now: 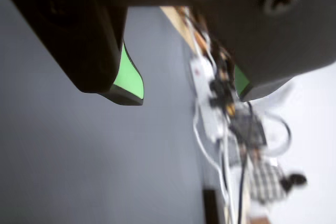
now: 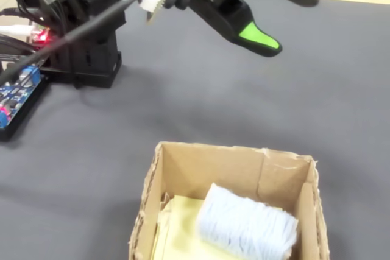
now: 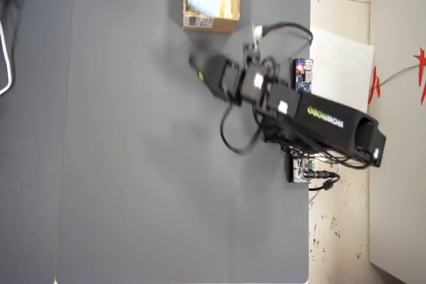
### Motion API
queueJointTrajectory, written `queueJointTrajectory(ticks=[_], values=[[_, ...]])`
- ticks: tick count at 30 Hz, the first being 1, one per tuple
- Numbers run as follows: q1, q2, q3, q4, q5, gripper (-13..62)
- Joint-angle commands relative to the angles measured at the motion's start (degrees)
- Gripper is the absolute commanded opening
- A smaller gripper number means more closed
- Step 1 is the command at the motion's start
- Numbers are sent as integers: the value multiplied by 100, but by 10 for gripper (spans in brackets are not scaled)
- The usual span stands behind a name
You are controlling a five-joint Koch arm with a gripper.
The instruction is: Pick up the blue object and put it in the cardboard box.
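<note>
Lying inside the cardboard box [image 2: 183, 178], at the near edge of the fixed view, the blue object [image 2: 247, 226] rests on the pale yellowish floor of the box, toward its right side. It is a pale blue, soft block with a ribbed surface. In the overhead view the same box [image 3: 226, 1] sits at the top edge of the grey mat [image 3: 146, 164] and the blue object [image 3: 200, 0] shows in its left part.

Farther back in the fixed view, the gripper [image 2: 262, 41] hangs above the grey mat [image 2: 183, 108], apart from the box, with a green pad on its tip. In the wrist view the gripper [image 1: 189, 90] has its two jaws spread, with a clear gap between the green pads and nothing between them.

At the far left of the fixed view stands the black arm base [image 2: 85, 35], and a blue circuit board [image 2: 15, 89] lies just beside it.
</note>
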Motion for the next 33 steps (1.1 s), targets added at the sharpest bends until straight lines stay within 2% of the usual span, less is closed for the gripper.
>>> queueJointTrajectory(ticks=[1, 12, 18, 33], values=[[-255, 334, -35, -536, 246, 342], [-1397, 650, 932, 369, 246, 342], [-1485, 650, 1687, 352, 255, 342], [-1503, 677, 3401, -1090, 229, 342]])
